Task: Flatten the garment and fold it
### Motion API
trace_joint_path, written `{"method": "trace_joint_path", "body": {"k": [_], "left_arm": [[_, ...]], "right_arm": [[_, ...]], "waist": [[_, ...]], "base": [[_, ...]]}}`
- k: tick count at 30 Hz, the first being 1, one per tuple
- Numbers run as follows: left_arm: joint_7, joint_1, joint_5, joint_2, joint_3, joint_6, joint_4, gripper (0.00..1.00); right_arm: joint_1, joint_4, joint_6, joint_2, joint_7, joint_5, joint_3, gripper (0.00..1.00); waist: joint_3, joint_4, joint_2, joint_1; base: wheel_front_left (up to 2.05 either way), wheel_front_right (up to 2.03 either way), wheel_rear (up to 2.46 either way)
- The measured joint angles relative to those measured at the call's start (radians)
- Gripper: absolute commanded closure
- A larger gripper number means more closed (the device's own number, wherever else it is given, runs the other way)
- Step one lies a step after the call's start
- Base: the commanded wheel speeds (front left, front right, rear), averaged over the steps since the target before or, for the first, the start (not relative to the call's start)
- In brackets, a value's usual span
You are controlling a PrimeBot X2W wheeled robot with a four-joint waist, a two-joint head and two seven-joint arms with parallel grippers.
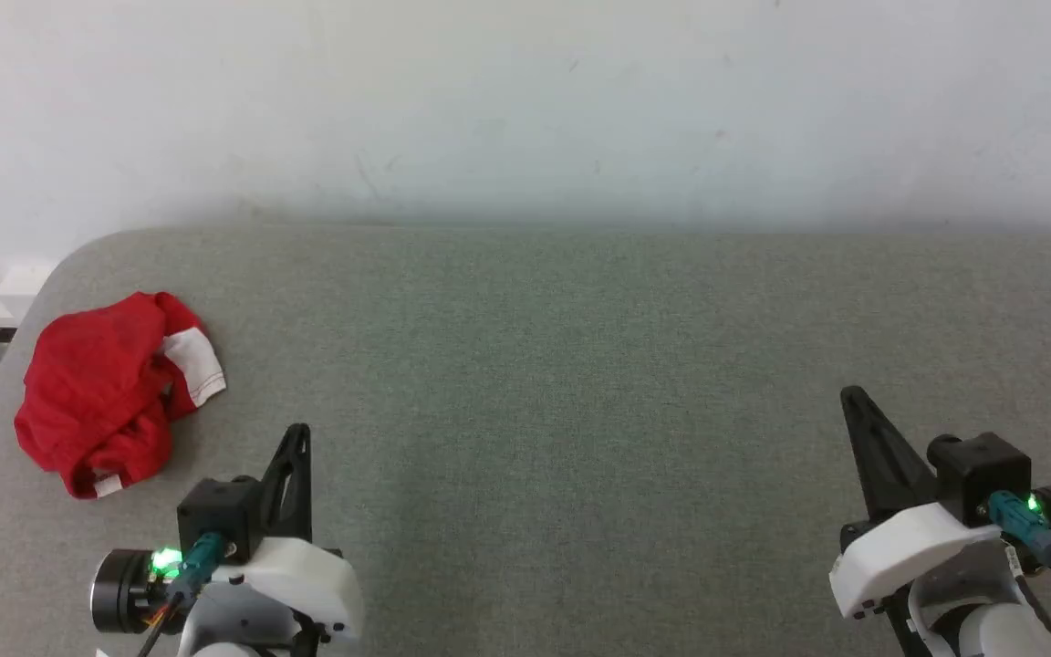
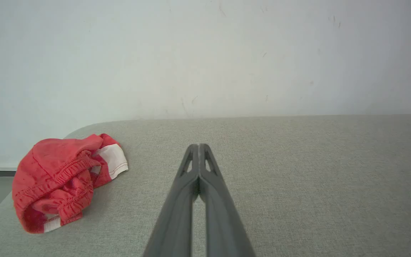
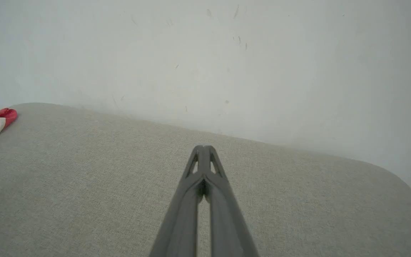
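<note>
Your red shorts (image 1: 115, 388) lay bunched left of your left claw (image 1: 299, 431).
That claw was nearer; right claw (image 1: 850, 394) well apart; both clenched, empty.

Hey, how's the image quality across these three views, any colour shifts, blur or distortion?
Head view: soft and hazy, wall washed out, garment deep red. Left wrist view: sharper weave on the table, but the garment reads paler, coral. Right wrist view: table edge runs tilted and bowed, likely the wide lens; the shut right hand blurs near the bottom edge.
</note>
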Motion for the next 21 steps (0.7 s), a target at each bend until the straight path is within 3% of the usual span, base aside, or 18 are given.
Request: {"method": "trace_joint_path", "body": {"k": [21], "left_arm": [[0.000,0.000,0.000,0.000,0.000,0.000,0.000,1.00]], "right_arm": [[0.000,0.000,0.000,0.000,0.000,0.000,0.000,1.00]], "waist": [[0.000,0.000,0.0000,0.0000]], "base": [[0.00,0.00,0.00]]}}
